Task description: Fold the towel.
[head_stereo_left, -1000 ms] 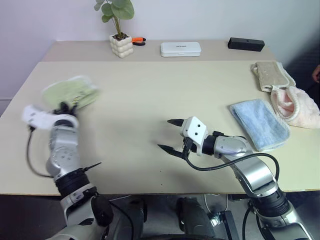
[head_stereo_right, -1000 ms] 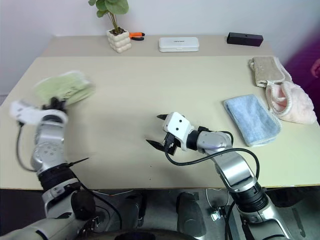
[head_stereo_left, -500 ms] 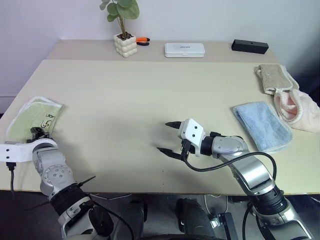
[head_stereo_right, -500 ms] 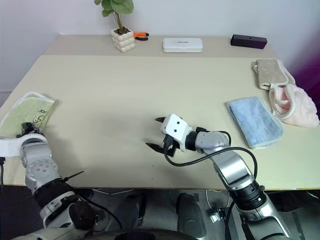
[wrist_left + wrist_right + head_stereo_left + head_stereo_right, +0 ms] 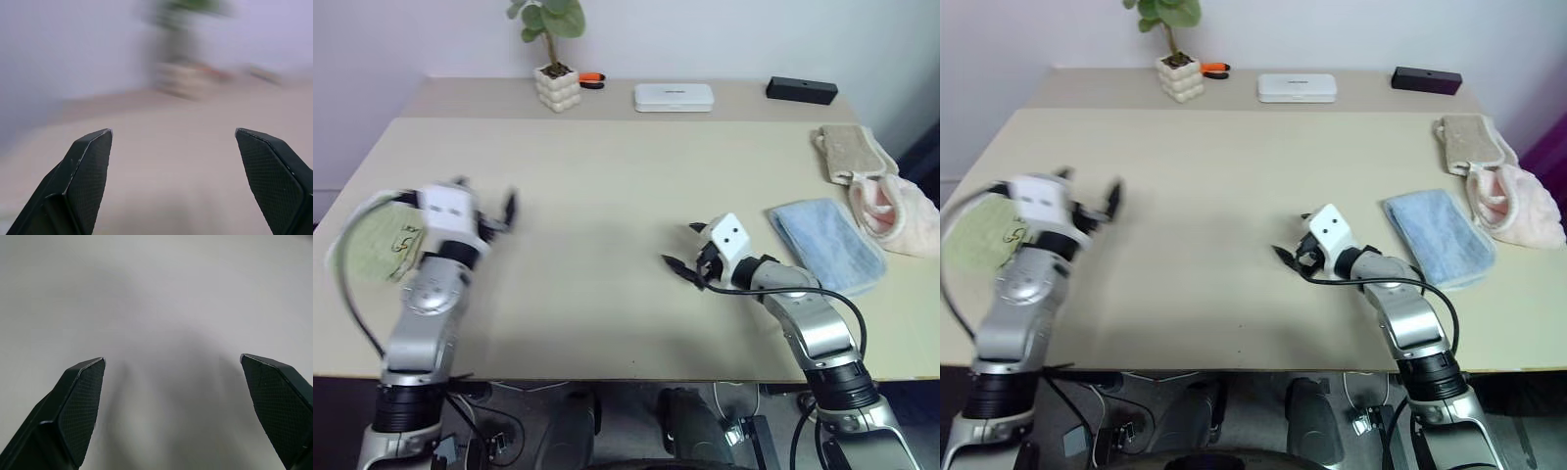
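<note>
The towel (image 5: 374, 241), light green with a pale edge and a small tag, lies folded flat at the table's left edge, partly behind my left arm. My left gripper (image 5: 485, 194) hovers open just right of it, above the table (image 5: 607, 166), holding nothing; its left wrist view shows both black fingers (image 5: 83, 171) wide apart over the blurred tabletop. My right gripper (image 5: 685, 247) is open and empty near the middle right of the table, pointing left. In the right wrist view its fingers (image 5: 78, 396) are spread over bare table.
A folded light blue towel (image 5: 827, 245) lies just right of my right gripper, with a beige cloth (image 5: 847, 152) and a pink cloth (image 5: 899, 211) beyond it. Along the back stand a potted plant (image 5: 553, 83), a white box (image 5: 674, 96) and a black box (image 5: 801, 91).
My left gripper opened and released the towel, which now lies at the table's left edge; that gripper then swung up and right. My right gripper moved right, toward the blue towel.
</note>
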Robot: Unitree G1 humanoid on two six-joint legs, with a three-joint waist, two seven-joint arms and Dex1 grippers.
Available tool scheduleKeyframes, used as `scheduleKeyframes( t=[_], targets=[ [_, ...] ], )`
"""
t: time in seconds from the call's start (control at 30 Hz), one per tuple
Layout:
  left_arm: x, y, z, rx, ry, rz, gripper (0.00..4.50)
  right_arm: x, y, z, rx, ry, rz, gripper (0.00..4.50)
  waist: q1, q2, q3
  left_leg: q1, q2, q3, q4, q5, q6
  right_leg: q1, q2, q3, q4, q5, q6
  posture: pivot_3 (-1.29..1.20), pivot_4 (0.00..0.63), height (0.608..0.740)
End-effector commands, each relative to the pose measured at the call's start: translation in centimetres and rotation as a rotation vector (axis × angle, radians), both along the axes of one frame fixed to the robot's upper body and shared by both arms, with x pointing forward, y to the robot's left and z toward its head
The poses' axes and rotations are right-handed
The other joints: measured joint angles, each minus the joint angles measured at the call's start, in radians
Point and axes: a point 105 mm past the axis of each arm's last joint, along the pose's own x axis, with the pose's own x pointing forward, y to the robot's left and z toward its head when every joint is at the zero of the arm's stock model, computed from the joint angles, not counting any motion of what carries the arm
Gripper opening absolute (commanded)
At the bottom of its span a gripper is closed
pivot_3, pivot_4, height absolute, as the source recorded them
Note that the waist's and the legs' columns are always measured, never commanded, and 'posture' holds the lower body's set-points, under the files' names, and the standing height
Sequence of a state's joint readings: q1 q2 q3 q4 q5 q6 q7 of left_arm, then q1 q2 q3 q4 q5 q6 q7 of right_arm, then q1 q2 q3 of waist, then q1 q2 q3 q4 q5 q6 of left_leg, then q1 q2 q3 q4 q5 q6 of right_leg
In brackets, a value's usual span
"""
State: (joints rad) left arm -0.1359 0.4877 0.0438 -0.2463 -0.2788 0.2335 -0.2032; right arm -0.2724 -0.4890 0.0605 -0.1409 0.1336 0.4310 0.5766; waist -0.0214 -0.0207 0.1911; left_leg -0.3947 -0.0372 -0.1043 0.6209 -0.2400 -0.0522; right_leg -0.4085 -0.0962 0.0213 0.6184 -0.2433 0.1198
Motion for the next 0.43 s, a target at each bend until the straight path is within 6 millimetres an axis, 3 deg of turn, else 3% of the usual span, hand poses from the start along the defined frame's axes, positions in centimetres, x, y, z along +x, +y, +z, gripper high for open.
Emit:
scheduleKeyframes(
  t=[0.03, 0.2, 0.43],
  targets=[
    [-0.6, -1.2, 0.9, -0.013, -0.016, -0.090, 4.10, 0.3, -1.7, 1.8, 0.002, -0.063, -0.060, 4.50, -0.003, 0.000, 0.000, 0.000, 0.001, 0.000, -0.001, 0.000, 0.000, -0.002, 0.001, 0.000, 0.002, 0.000, 0.000, 0.00, 0.150, 0.738],
    [-0.9, -0.6, -1.1, 0.012, 0.060, -0.133, 4.10, -0.7, -3.6, 2.7, 0.047, -0.072, -0.092, 4.50, 0.007, 0.001, 0.000, 0.003, 0.005, -0.002, -0.005, 0.001, -0.001, -0.002, 0.006, 0.000, 0.007, -0.002, -0.004, 0.00, 0.150, 0.738],
    [-1.4, 0.2, -2.0, 0.028, 0.099, -0.144, 4.10, -1.7, -4.0, 2.7, 0.052, -0.039, -0.041, 4.50, 0.008, 0.001, 0.000, 0.003, 0.005, -0.002, -0.001, 0.001, -0.001, 0.000, 0.006, 0.000, 0.005, -0.002, -0.004, 0.00, 0.150, 0.738]
  ],
)
